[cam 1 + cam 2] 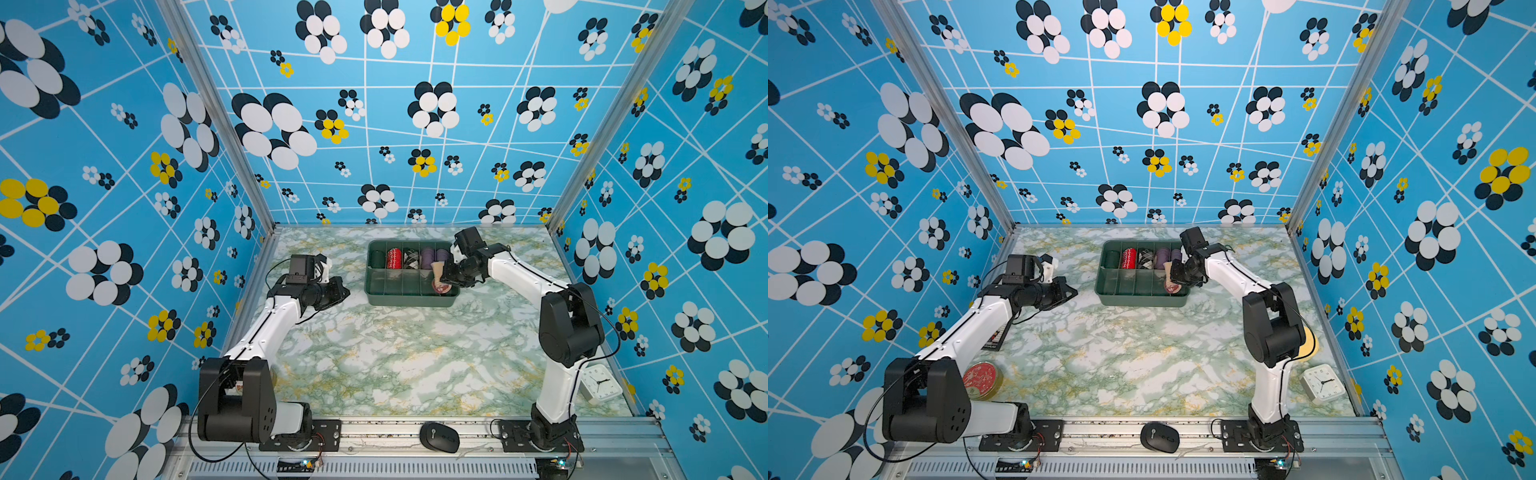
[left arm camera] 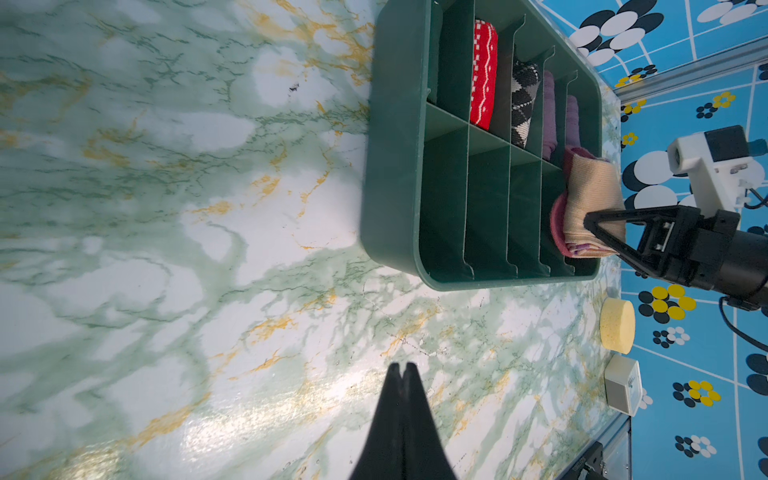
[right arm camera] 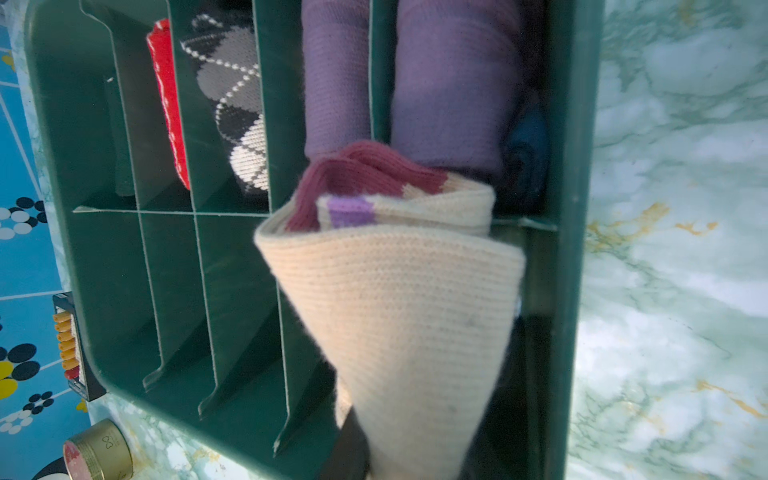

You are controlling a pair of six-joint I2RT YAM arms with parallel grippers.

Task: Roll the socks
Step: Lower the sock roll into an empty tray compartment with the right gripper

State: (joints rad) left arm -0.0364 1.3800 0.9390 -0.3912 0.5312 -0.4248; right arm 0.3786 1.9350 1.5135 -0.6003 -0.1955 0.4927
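Clamping the socks (image 1: 437,270), rolled, in right gripper (image 1: 446,277) at 3 o'clock end of the tray (image 1: 411,300), with left gripper (image 2: 401,368) shut, empty. Probably soft, light, springy: best pinched across all layers.

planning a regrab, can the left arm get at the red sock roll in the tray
Probably yes: the left gripper, shut, sits beside the tray, the red roll lies uncovered near that side, and the right gripper holds the tan socks at the far end.
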